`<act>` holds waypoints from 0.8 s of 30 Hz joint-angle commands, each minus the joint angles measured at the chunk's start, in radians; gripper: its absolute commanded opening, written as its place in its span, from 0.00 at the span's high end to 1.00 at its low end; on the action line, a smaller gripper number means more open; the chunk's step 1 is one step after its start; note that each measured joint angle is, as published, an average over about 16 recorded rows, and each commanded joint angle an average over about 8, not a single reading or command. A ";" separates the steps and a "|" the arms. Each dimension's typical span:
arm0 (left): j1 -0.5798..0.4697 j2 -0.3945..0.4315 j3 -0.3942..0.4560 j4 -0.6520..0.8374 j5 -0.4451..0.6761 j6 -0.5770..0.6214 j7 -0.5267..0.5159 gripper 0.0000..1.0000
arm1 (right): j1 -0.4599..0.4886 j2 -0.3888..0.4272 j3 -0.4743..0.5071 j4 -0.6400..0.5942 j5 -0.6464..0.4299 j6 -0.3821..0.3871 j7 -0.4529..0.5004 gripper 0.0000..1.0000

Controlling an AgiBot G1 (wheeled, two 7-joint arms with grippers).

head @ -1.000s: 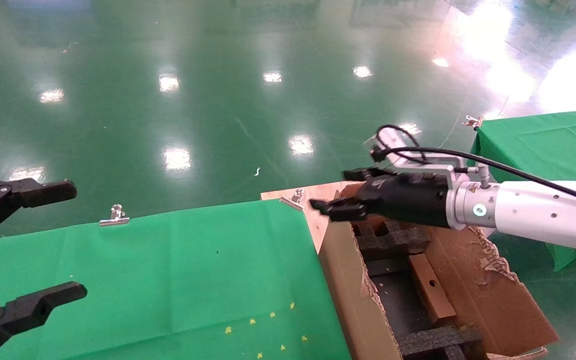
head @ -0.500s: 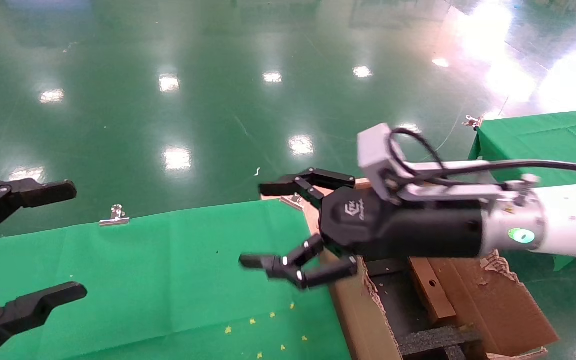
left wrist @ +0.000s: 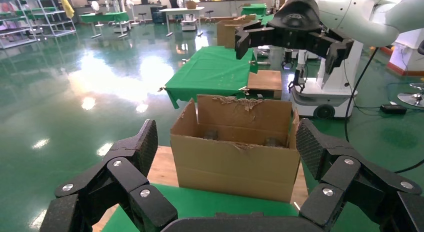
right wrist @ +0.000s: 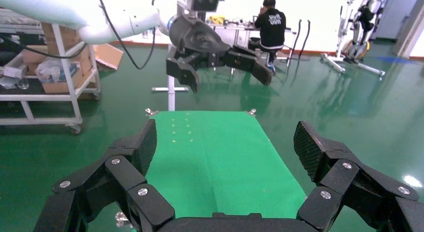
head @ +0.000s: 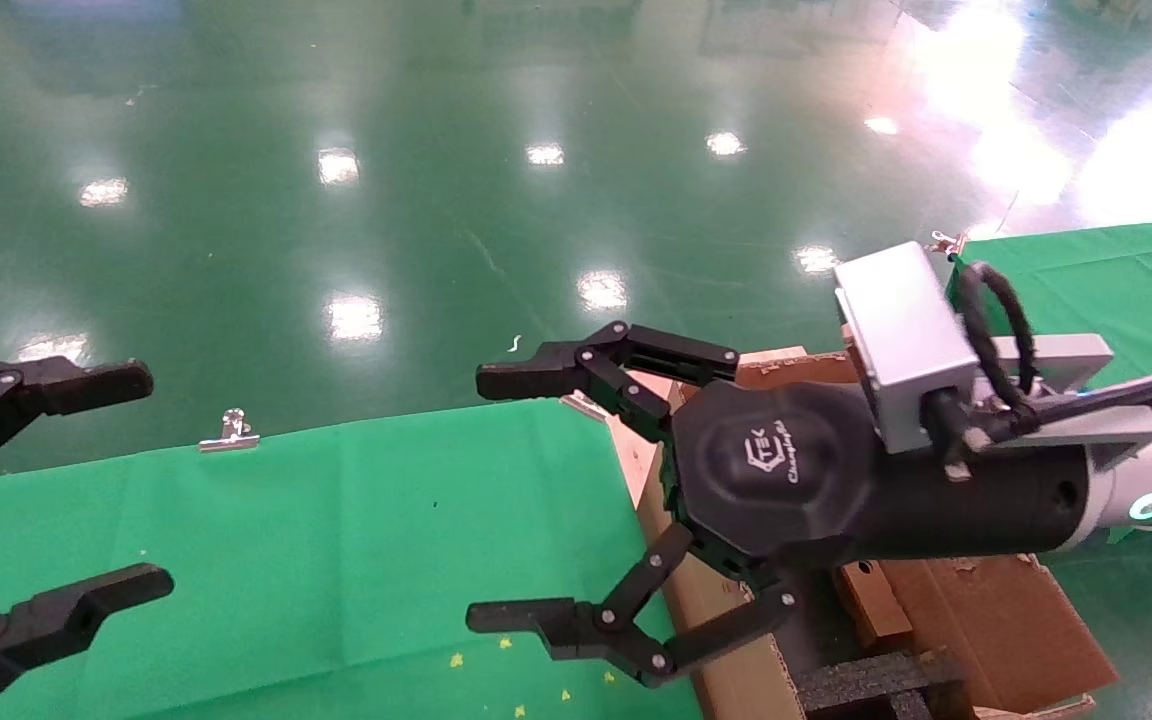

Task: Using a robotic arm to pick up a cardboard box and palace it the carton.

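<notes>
My right gripper (head: 491, 498) is open and empty, raised above the right edge of the green table and just left of the carton (head: 996, 620). The small brown cardboard box (head: 871, 600) with its round hole lies inside the carton, mostly hidden behind the right wrist. Black foam inserts (head: 866, 690) show at the carton's near end. My left gripper (head: 141, 480) is open and empty at the far left. The left wrist view shows the carton (left wrist: 232, 157) with ragged flaps and the right gripper (left wrist: 292, 36) above it. In the right wrist view the open right gripper (right wrist: 227, 144) faces the table.
The green cloth table (head: 336, 530) has metal clips (head: 229, 432) at its far edge and small yellow marks (head: 536, 640) near the front. A wooden board (head: 636, 440) lies under the carton. A second green table (head: 1086, 290) stands at the far right. Glossy green floor lies beyond.
My right gripper has lifted away from the carton's far end, swung left and nearer over the table's edge, and turned so its open fingers show wide. The small box stays in the carton.
</notes>
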 commanded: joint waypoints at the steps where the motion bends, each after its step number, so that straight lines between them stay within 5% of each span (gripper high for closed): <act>1: 0.000 0.000 0.000 0.000 0.000 0.000 0.000 0.00 | 0.002 0.001 -0.007 0.000 -0.008 0.009 0.006 0.00; 24: 0.000 0.000 0.000 0.000 0.000 0.000 0.000 0.00 | 0.011 0.007 -0.034 0.002 -0.042 0.047 0.026 0.00</act>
